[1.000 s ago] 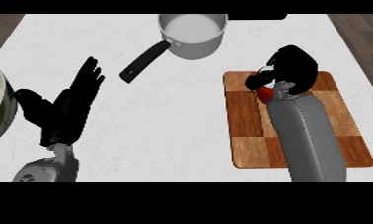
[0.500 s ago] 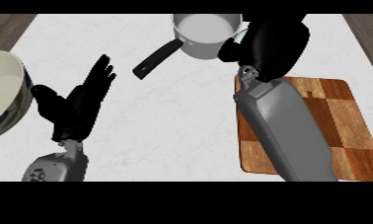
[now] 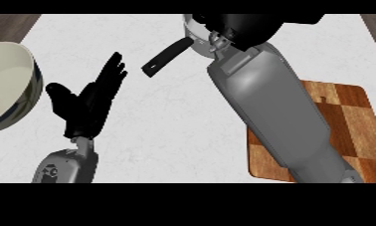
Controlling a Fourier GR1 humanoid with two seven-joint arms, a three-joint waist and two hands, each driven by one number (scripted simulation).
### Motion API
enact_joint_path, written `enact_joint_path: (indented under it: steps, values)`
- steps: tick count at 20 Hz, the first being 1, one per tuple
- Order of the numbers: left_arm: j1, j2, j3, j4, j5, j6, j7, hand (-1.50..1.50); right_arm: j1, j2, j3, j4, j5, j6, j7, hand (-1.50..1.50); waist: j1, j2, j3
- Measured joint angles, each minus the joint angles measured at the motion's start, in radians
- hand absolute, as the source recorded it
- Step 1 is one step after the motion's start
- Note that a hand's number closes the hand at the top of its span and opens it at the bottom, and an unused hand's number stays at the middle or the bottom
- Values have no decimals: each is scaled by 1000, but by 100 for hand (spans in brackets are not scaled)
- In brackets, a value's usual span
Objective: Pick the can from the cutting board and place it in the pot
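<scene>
The white table [image 3: 183,120] is carrying everything, and the grey right forearm is slanting across it from the lower right, hiding much of the wooden cutting board [image 3: 341,115] that is lying well in front of the right fingers. The right hand [image 3: 242,26] is hovering over the pot [image 3: 192,31], whose rim is peeking out just left of those fingers while its black handle [image 3: 163,59] is pointing down and to the left of them. The hand looks bunched, but I cannot tell whether its fingers are curling around anything: the can is not showing anywhere, neither on the visible part of the board nor beside the pot, so it is probably hiding inside that hand. The left hand [image 3: 88,103] is resting with its fingers straight and spread, and a pale bowl [image 3: 15,88] is sitting just left of them at the view's edge. The risk from here is letting go off-centre, since the hand is covering the pot's opening; the can could be striking the rim and tipping outside. No writing or brand is readable.
</scene>
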State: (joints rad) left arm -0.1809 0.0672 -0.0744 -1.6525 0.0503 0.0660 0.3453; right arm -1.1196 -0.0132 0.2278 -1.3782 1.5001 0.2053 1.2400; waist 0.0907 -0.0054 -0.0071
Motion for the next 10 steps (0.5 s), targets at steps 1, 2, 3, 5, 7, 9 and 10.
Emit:
enact_joint_path:
  steps: [1,2,3,5,7,9,10]
  values:
    - [-7,-3,-1,1,-2,3,3,0,-24,0,-13,21,-2,0,1,150,2,2,0]
    - [-17,0,1,1,-1,3,7,0,-45,0,-27,40,-5,-1,1,150,4,3,1]
    - [-20,-1,-1,-2,-2,2,10,0,-60,0,-43,64,-5,-6,3,150,9,6,1]
    - [-29,-1,-2,2,-2,1,13,0,-91,0,-77,109,-4,-15,4,150,12,10,1]
    - [-31,-1,1,1,-1,2,14,0,-117,0,-113,153,1,-19,4,150,13,12,2]
    - [-27,-4,-2,7,-2,0,5,0,-145,1,-148,201,-4,-25,5,150,15,15,2]
    - [-24,-5,-5,7,-7,1,-2,0,-154,1,-163,225,-5,-30,5,150,15,16,2]
